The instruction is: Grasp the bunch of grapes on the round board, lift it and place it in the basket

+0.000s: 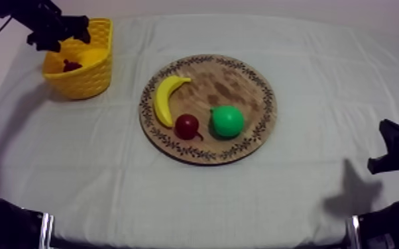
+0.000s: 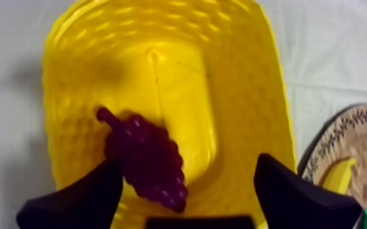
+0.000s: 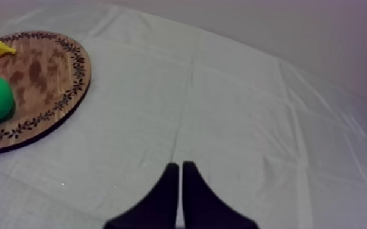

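No text, label, brand name, number or sign can be read in any view. The only marking is a dark, leaf-like pattern running round the rim of the wooden board (image 1: 268,109). It is ornament, not lettering.

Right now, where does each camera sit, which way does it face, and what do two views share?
Top view: above the grey-white cloth, slanting down on round wooden board and yellow basket; left gripper over it, right gripper at right edge.
Left wrist view: on left arm, facing down into the basket at purple bunch of grapes; fingers open.
Right wrist view: on right arm, facing across the cloth; fingers shut.
Shared by all three: board, curved yellow banana.
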Controlling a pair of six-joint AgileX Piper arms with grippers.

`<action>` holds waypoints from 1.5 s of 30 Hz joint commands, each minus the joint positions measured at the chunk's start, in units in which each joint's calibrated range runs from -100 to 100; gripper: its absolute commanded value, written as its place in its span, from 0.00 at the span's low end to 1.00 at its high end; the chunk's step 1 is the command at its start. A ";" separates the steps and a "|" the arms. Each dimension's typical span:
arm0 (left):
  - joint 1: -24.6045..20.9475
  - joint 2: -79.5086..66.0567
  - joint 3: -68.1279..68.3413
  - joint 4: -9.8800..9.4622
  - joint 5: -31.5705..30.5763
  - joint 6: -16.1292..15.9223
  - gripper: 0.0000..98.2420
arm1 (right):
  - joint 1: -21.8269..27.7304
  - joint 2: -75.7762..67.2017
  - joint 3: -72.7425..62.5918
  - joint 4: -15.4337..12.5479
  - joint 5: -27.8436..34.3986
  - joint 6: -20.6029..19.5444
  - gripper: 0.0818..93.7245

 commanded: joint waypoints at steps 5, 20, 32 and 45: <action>0.00 -7.42 5.60 0.46 -0.49 -1.01 0.76 | 0.01 0.00 -0.01 -0.03 -0.04 0.01 0.00; 0.61 -26.39 28.04 2.50 -8.12 -5.04 0.43 | 0.01 0.00 -0.01 -0.03 -0.04 0.01 0.00; -2.29 -40.95 43.33 4.67 -12.58 -9.11 0.05 | 0.01 0.00 -0.01 -0.03 -0.04 0.01 0.00; -4.92 -64.15 64.10 4.08 -18.44 -11.01 0.00 | 0.01 0.00 -0.01 -0.03 -0.04 0.01 0.00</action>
